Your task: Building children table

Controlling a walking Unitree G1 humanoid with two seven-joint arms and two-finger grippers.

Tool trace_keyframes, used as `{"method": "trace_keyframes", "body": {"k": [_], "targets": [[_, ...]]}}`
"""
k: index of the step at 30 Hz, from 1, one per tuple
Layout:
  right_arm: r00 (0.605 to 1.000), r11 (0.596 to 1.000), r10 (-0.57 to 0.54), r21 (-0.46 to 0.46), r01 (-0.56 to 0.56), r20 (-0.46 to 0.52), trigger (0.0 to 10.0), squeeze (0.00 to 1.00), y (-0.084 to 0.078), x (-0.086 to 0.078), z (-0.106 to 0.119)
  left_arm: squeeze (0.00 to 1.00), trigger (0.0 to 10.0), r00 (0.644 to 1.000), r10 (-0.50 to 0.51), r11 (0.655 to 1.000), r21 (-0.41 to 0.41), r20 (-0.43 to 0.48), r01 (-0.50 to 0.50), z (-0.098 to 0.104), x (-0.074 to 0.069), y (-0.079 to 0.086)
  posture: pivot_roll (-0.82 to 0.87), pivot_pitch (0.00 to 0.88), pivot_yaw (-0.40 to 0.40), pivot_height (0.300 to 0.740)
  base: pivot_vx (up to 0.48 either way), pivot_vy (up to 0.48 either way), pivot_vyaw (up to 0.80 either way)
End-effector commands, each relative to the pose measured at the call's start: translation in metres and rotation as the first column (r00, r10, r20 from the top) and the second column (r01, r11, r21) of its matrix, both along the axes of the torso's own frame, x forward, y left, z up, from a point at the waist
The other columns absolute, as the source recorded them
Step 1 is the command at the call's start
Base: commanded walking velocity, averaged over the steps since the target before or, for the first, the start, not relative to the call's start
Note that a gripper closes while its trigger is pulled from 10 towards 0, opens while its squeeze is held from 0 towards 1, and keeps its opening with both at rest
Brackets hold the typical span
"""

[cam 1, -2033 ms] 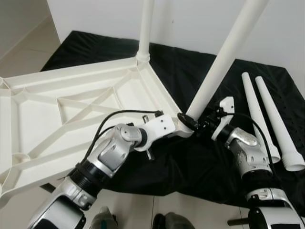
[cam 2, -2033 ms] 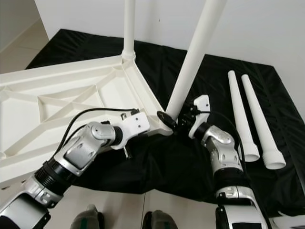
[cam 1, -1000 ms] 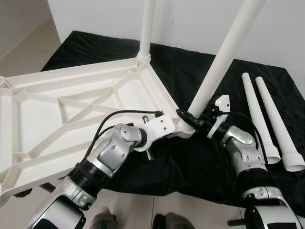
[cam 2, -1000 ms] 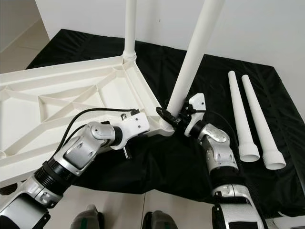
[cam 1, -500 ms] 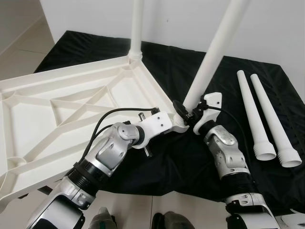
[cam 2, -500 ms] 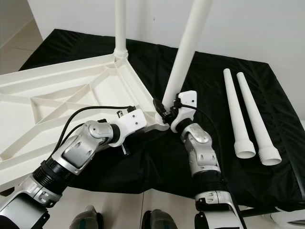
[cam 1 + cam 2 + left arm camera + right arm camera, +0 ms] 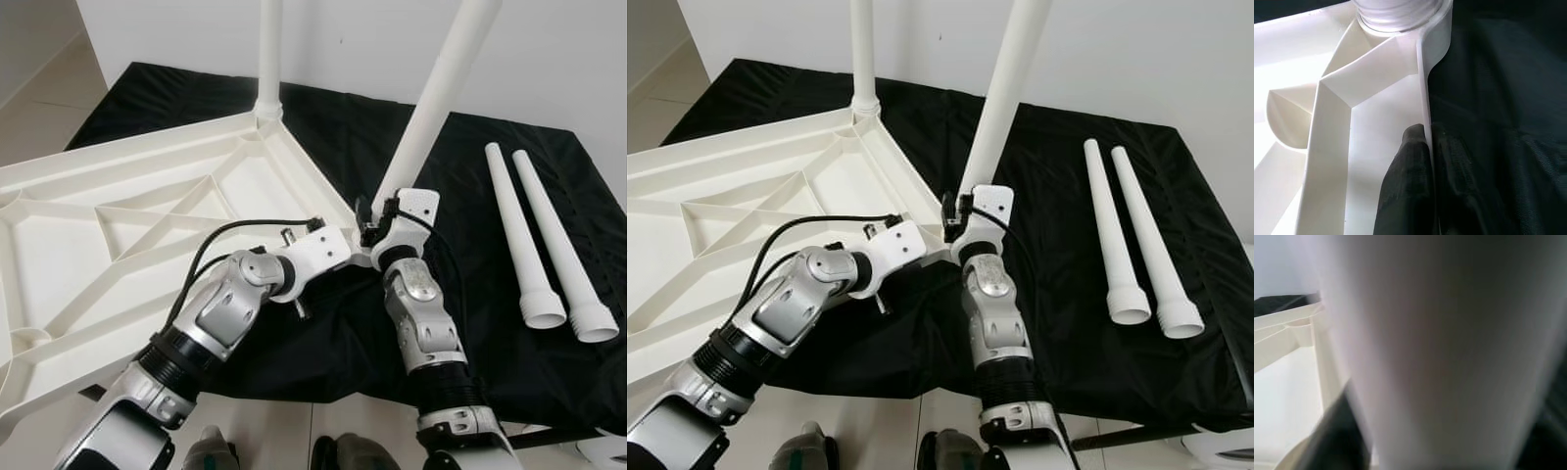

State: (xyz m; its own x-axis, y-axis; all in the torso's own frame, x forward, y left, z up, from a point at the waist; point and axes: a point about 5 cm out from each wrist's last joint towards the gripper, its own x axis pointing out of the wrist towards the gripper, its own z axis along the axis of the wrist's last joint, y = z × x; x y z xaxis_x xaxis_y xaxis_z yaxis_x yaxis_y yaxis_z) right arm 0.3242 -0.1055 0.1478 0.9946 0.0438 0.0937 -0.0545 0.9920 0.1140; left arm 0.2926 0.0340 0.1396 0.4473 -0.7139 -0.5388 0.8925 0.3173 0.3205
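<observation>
My left tool [image 7: 1422, 147] pinches the upturned tabletop's [image 7: 118, 225] rim just below the corner socket; my right tool [image 7: 370, 227] clasps the leg [image 7: 431, 98] standing there.

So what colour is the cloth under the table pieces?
Black. The cloth shows best in the right eye view, spread beneath the white tabletop.

White parts on black cloth

Tabletop [image 7: 118, 211] and legs [image 7: 537, 235] plain white; cloth [image 7: 470, 323] plain black; arms silver, fingers [image 7: 1408, 191] black.
</observation>
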Motion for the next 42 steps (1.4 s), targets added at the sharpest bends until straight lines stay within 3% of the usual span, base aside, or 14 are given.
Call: {"method": "trace_keyframes", "body": {"k": [1,2,9,16,17,22,25,29,30,31,34,35,39,42], "targets": [[1.000,1.000,-0.015,0.002,0.015,-0.015,10.0,0.85,-0.004,-0.001,-0.002,0.00,10.0,0.996,-0.083,0.996,-0.028,0.029,0.084,0.007,-0.008,-0.015,0.00,0.023,-0.097,0.740,0.000,0.000,0.00],[1.000,1.000,-0.013,0.007,0.013,-0.006,10.0,1.00,-0.005,-0.002,-0.001,0.00,10.0,0.996,-0.083,0.996,-0.028,0.030,0.084,0.007,-0.008,-0.015,0.00,0.021,-0.100,0.740,0.000,0.000,0.00],[1.000,1.000,-0.009,0.002,0.009,0.001,10.0,1.00,-0.009,-0.006,-0.002,0.00,10.0,0.996,-0.082,0.996,-0.029,0.029,0.083,0.006,-0.009,-0.015,0.00,0.019,-0.103,0.740,0.000,0.000,0.00],[0.997,0.997,0.072,-0.028,-0.072,0.012,10.0,1.00,-0.029,-0.013,-0.009,0.00,10.0,0.996,-0.082,0.996,-0.027,0.025,0.083,0.004,-0.011,-0.015,0.00,0.015,-0.107,0.740,0.000,0.000,0.00],[0.990,0.990,0.141,-0.010,-0.141,0.002,10.0,0.00,-0.031,-0.014,-0.012,0.00,10.0,0.996,-0.082,0.996,-0.027,0.025,0.082,0.004,-0.011,-0.015,0.00,0.015,-0.107,0.740,0.000,0.000,0.00],[0.960,0.959,0.281,-0.038,-0.281,0.010,10.0,0.00,-0.042,-0.016,-0.013,0.00,10.0,0.996,-0.084,0.996,-0.027,0.025,0.085,0.004,-0.011,-0.015,0.00,0.013,-0.103,0.740,0.000,0.000,0.00],[0.911,0.908,0.413,-0.088,-0.410,0.017,10.0,0.00,-0.060,-0.015,-0.008,0.00,10.0,0.996,-0.091,0.995,-0.026,0.024,0.091,0.004,-0.012,-0.016,-0.01,0.011,-0.098,0.740,0.000,0.000,0.00],[0.890,0.887,0.456,-0.089,-0.453,0.018,10.0,0.00,-0.065,-0.015,-0.006,0.00,10.0,0.995,-0.093,0.995,-0.026,0.023,0.093,0.004,-0.012,-0.016,-0.01,0.010,-0.097,0.740,0.000,0.000,0.00],[0.811,0.805,0.584,-0.120,-0.582,-0.016,10.0,0.00,-0.074,-0.017,-0.005,0.00,10.0,0.995,-0.097,0.995,-0.025,0.023,0.098,0.003,-0.012,-0.017,-0.01,0.009,-0.095,0.740,0.000,0.000,0.00],[0.811,0.805,0.584,-0.120,-0.582,-0.016,10.0,0.00,-0.074,-0.017,-0.005,0.00,10.0,0.995,-0.097,0.995,-0.025,0.023,0.098,0.003,-0.012,-0.017,-0.01,0.009,-0.095,0.740,0.000,0.000,0.00],[0.753,0.741,0.655,-0.148,-0.655,-0.057,10.0,0.00,-0.080,-0.018,-0.006,0.00,10.0,0.995,-0.099,0.995,-0.024,0.024,0.099,0.003,-0.012,-0.017,0.00,0.011,-0.095,0.740,0.000,0.000,0.00],[0.753,0.741,0.655,-0.148,-0.655,-0.057,10.0,0.00,-0.080,-0.018,-0.006,0.00,10.0,0.995,-0.099,0.995,-0.024,0.024,0.099,0.003,-0.012,-0.017,0.00,0.011,-0.095,0.740,0.000,0.000,0.00],[0.652,0.629,0.748,-0.181,-0.756,-0.126,10.0,0.00,-0.089,-0.020,-0.007,0.00,10.0,0.995,-0.093,0.995,-0.022,0.025,0.094,0.004,-0.012,-0.016,0.01,0.007,-0.096,0.740,0.000,0.000,0.00],[0.638,0.617,0.757,-0.169,-0.768,-0.137,10.0,0.00,-0.091,-0.017,-0.006,0.00,10.0,0.995,-0.092,0.995,-0.020,0.026,0.093,0.004,-0.012,-0.015,0.01,0.007,-0.095,0.740,0.000,0.000,0.00]]}}
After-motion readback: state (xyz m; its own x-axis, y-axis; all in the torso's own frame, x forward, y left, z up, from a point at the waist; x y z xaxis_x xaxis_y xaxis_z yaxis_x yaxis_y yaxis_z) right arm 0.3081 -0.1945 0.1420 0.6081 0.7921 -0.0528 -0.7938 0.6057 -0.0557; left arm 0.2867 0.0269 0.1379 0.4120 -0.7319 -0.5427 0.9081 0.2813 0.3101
